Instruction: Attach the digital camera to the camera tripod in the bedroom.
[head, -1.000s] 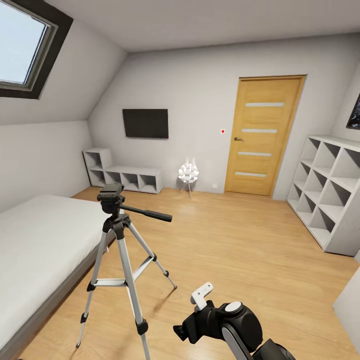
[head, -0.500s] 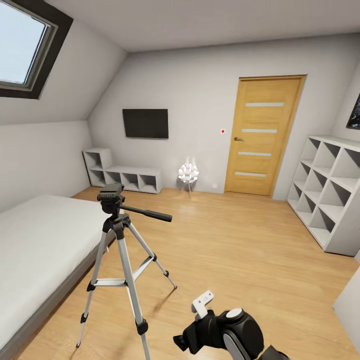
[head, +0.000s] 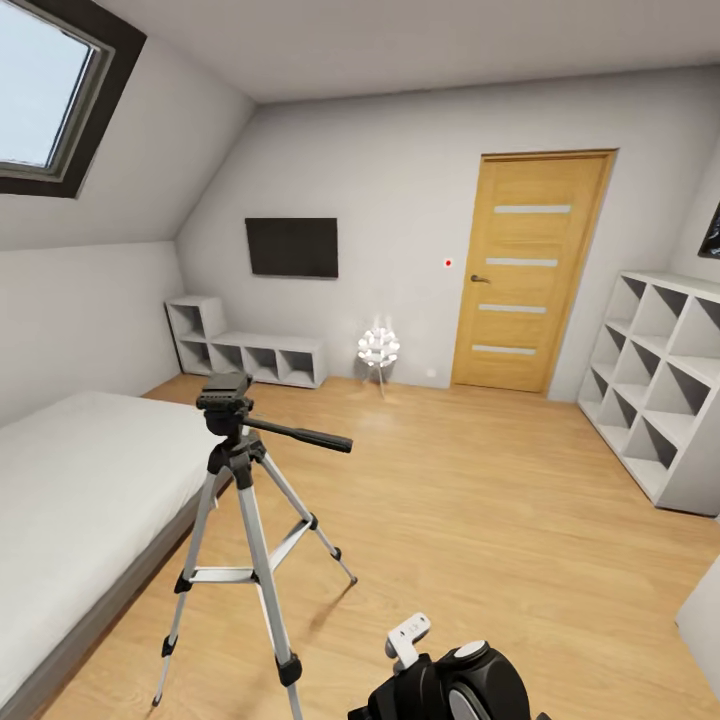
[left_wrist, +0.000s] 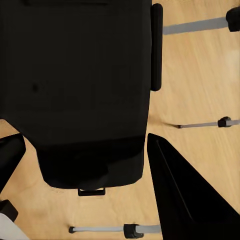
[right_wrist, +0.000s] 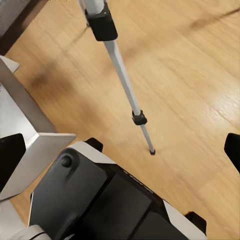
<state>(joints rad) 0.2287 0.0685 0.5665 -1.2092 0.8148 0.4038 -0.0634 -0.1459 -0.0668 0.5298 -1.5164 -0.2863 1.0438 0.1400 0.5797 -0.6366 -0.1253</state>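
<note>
The camera tripod (head: 240, 470) stands on the wood floor beside the bed, with silver legs, a black head (head: 225, 390) and its pan handle (head: 300, 435) pointing right. Nothing sits on its head. In the left wrist view a large black boxy body, the digital camera (left_wrist: 80, 85), sits between the fingers of my left gripper (left_wrist: 85, 160), which is shut on it; its red dot is hidden. Tripod legs (left_wrist: 197, 25) show behind it. My right gripper (right_wrist: 122, 152) is open and empty above the floor, near a tripod leg (right_wrist: 122, 75). My right arm (head: 460, 685) is low in the head view.
A white bed (head: 80, 500) lies left of the tripod. White cube shelves (head: 660, 400) line the right wall and a low shelf unit (head: 250, 355) the far wall. A wooden door (head: 530, 270), a small lamp (head: 378, 348) and a wall TV (head: 292, 247) are at the back.
The whole head view has shifted slightly, so the camera has moved. My right arm has sunk lower in the picture. The tripod stands as before.
</note>
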